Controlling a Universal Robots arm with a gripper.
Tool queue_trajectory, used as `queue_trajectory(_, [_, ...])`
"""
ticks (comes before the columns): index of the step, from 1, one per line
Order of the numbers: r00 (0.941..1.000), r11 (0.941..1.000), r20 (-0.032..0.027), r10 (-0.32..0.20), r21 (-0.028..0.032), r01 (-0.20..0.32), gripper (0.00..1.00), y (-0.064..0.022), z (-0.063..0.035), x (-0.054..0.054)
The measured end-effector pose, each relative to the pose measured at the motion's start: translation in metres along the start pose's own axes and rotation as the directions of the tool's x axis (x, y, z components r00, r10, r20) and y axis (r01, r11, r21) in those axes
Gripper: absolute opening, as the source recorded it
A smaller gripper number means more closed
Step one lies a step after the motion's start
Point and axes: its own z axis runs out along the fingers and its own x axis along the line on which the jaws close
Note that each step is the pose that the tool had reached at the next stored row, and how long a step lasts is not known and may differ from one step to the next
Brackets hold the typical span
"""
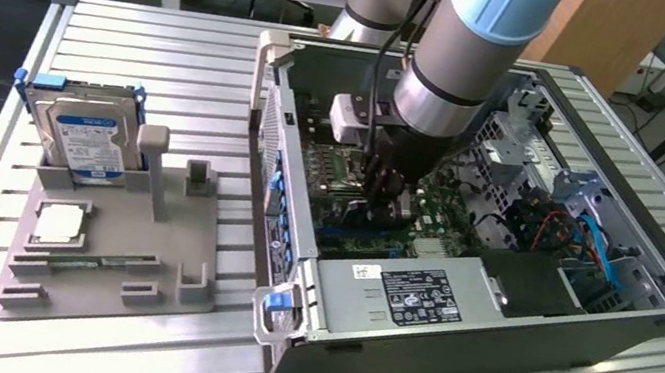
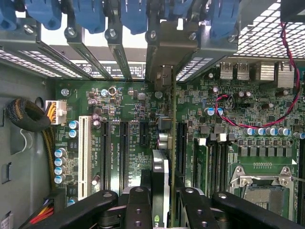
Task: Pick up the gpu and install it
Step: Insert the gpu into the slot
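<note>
- gpu (image 2: 160, 186) is on edge, down inside the case (image 1: 441, 352), right over the motherboard (image 2: 138, 119) slots
- gripper (image 2: 161, 202) is clamped on the gpu
- hard drive (image 1: 84, 140) sits in the tray (image 1: 104, 260) on the exterior view's left

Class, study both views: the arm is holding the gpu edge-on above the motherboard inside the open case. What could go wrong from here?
1. The gpu, clamped in the gripper, may miss the expansion slot and land on the motherboard beside it.
2. Its metal bracket sits close to the blue retention clips; it could catch there.
3. The red wire looping nearby might snag.
</note>
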Motion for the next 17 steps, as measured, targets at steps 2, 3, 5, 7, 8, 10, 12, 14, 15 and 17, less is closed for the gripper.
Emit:
queue_trajectory(2, [1.0000,1.0000,0.0001,0.000,0.0000,0.000,0.27,0.0000,0.0000,0.0004])
queue_trajectory(3, [1.0000,1.0000,0.0001,0.000,0.0000,0.000,0.27,0.0000,0.0000,0.0006])
queue_trajectory(5, [1.0000,1.0000,0.0001,0.000,0.0000,0.000,0.27,0.0000,0.0000,0.0012])
queue_trajectory(7, [1.0000,1.0000,0.0001,0.000,0.0001,0.000,0.27,0.0000,0.0000,0.0013])
queue_trajectory(8, [1.0000,1.0000,0.0000,0.000,0.0000,0.000,0.27,0.0000,0.0000,0.0014])
queue_trajectory(10, [1.0000,1.0000,-0.0001,0.000,0.0000,0.000,0.27,0.0000,-0.0001,0.0014])
queue_trajectory(12, [1.0000,1.0000,-0.0001,0.000,0.0000,0.000,0.27,-0.0001,-0.0001,0.0014])
queue_trajectory(14, [1.0000,1.0000,-0.0002,0.000,-0.0001,0.000,0.27,-0.0001,-0.0001,0.0014])
queue_trajectory(15, [1.0000,1.0000,-0.0002,0.000,0.0000,0.000,0.27,-0.0001,-0.0001,0.0014])
queue_trajectory(17, [1.0000,1.0000,-0.0002,0.000,0.0000,0.000,0.27,-0.0001,0.0000,0.0014])
